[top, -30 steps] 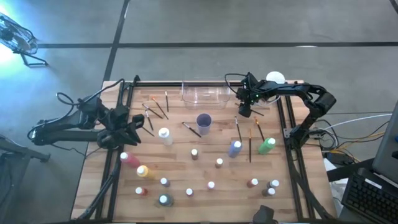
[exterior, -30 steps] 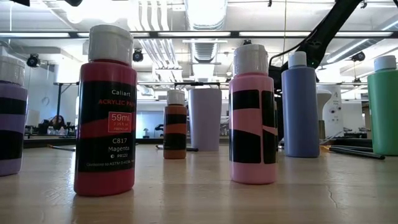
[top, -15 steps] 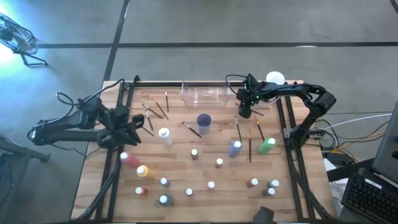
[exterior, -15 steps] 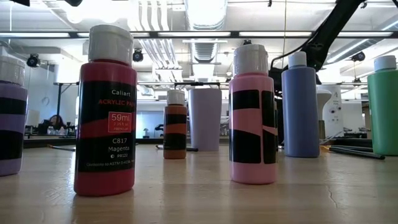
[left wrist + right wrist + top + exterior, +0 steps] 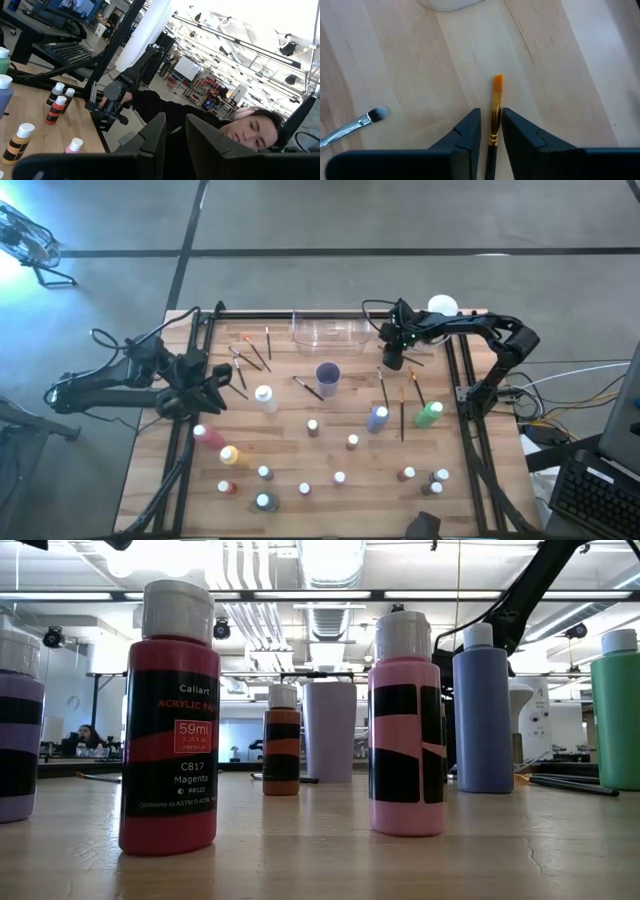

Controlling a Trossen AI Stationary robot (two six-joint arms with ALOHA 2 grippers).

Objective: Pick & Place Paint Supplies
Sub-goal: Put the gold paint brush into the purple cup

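Count on the worktop (image 5: 480, 510), high view:
- tall paint bottles (image 5: 264, 396): 5 (white, pink, yellow, blue, green)
- small paint bottles (image 5: 313, 426): 10
- paintbrushes (image 5: 402, 415): about 9 (the left cluster overlaps, so the count is not firm)
- lilac cup (image 5: 327, 377): 1
- clear plastic tub (image 5: 330, 330): 1

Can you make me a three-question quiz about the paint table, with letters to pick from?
1. Where is the right gripper?
A. over the pink bottle
B. at a paintbrush lying on the table
C. inside the purple cup

2. What colour are that paintbrush's bristles?
A. orange
B. blue
C. green

3. How does the purple cup stand?
A. tipped over
B. upside down
C. upright

Answers: 1 B, the brush lies between its fingers. 2 A, the tip shows orange. 3 C, its open mouth faces up.
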